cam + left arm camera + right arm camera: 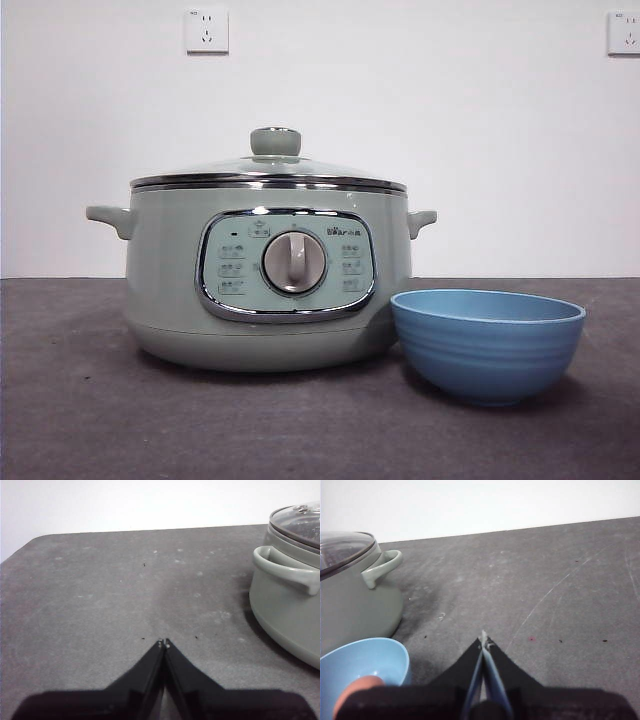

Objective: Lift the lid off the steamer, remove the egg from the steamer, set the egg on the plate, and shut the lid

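The pale green steamer (260, 290) stands left of centre on the table, with the glass lid (270, 170) seated on its rim and the knob on top. Just to its right, close beside it, sits the blue plate (487, 345), a small ridged bowl. In the right wrist view a brownish-pink egg (357, 692) lies inside the plate (365, 660). My right gripper (484, 639) hovers shut and holding nothing over bare table beside the plate. My left gripper (163, 642) is shut and holding nothing too, off to the steamer's (285, 610) other side near its handle.
The grey table (90, 410) runs back to a white wall with two sockets (206, 30). Its far edge and a rounded corner (35, 540) show in the left wrist view. Neither arm shows in the front view.
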Tool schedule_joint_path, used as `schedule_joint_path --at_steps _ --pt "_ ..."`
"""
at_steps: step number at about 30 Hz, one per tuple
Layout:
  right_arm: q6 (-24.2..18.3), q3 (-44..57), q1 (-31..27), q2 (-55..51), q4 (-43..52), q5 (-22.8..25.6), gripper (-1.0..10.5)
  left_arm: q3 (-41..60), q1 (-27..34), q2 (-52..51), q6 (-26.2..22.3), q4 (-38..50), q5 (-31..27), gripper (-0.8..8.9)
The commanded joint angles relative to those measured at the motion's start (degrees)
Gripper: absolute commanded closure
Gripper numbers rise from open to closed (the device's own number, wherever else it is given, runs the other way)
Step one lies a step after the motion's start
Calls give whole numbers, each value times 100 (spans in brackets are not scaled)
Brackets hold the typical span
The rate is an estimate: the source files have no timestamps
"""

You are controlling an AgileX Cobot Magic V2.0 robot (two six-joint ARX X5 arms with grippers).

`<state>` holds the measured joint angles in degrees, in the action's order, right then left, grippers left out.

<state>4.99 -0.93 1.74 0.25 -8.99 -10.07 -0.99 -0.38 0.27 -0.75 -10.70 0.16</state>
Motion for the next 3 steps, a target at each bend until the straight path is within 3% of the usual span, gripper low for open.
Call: schedule_joint_path --at_steps 1,3 --pt "55 63 -13 -17 -50 -7 945 79 15 -15 61 13 -2 816" --pt "55 63 -13 -17 -48 -7 945 79 15 -15 63 13 -2 816"
